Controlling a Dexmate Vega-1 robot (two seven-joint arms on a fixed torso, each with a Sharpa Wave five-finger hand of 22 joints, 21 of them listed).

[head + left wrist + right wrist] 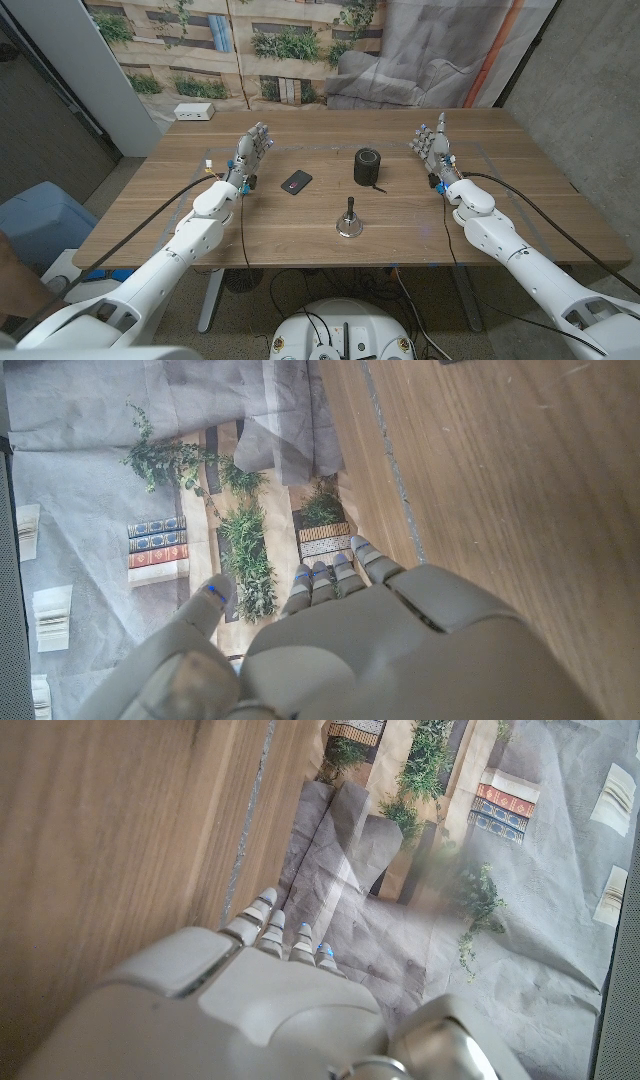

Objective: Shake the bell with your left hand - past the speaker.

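A small metal bell (pixel 348 218) with a dark upright handle stands on the wooden table (pixel 300 225) near its front middle. Behind it, a little to the right, stands a black cylindrical speaker (pixel 368 166). My left hand (pixel 250 156) is at the table's left, well apart from the bell, fingers extended and holding nothing; its back shows in the left wrist view (pixel 400 650). My right hand (pixel 434 147) is at the table's right with fingers extended, nothing in it, and its back shows in the right wrist view (pixel 270 1010).
A dark phone (pixel 296 181) lies between my left hand and the speaker. A white box (pixel 194 112) sits at the table's far left corner. A printed backdrop and grey cloth hang behind the table. A blue bin (pixel 40 215) stands on the floor at left.
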